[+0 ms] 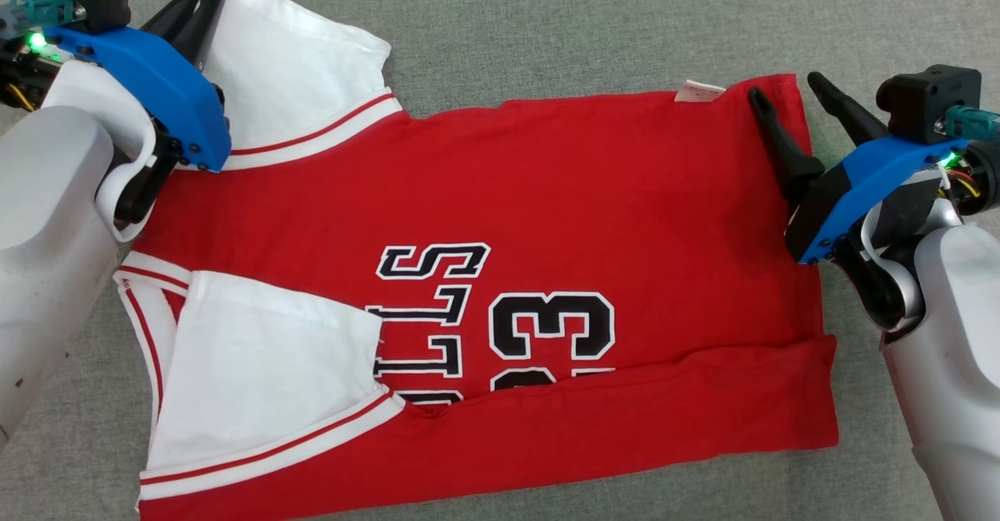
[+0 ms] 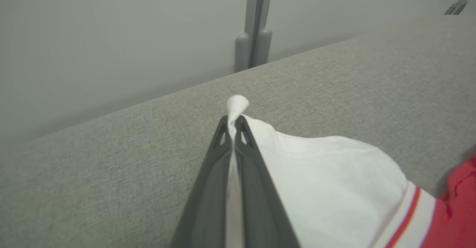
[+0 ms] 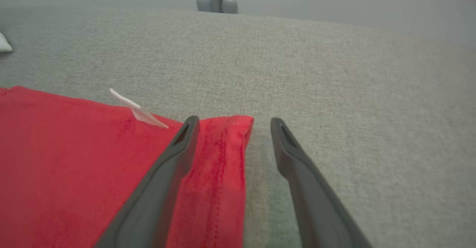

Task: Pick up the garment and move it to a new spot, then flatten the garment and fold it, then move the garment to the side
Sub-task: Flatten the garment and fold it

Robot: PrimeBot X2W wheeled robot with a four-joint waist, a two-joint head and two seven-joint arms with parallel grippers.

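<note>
- Nearest the robot, the long near edge of the jersey (image 1: 547, 193) is already turned over on itself. A red strip (image 1: 625, 419) covers the lower part of the black print, and the near sleeve (image 1: 266, 365) lies flat on the body.
- Past that fold, the jersey lies spread and mostly smooth on the grey bench (image 1: 547, 21), with its collar end to the robot's left and its hem to the right. By my reading it has been moved and flattened, and the first fold is made.
- The far long edge is not yet folded, and the far sleeve (image 1: 297, 60) sticks out beyond it. That fold, any further one and the move to the side seem to be left.
- The left arm (image 1: 39, 216) comes in from the left and reaches to the far-left corner. The left jaws are closed on the tip of the far sleeve — a pinch of white cloth pokes out past the fingers (image 2: 256, 188).
- The right arm (image 1: 953, 365) reaches in from the right. The right jaws stand wide open at the far hem corner, one finger over the red hem and the other over bare bench, gripping nothing.
- A small white label (image 1: 698, 91) sits on the far edge, just beside that corner.
</note>
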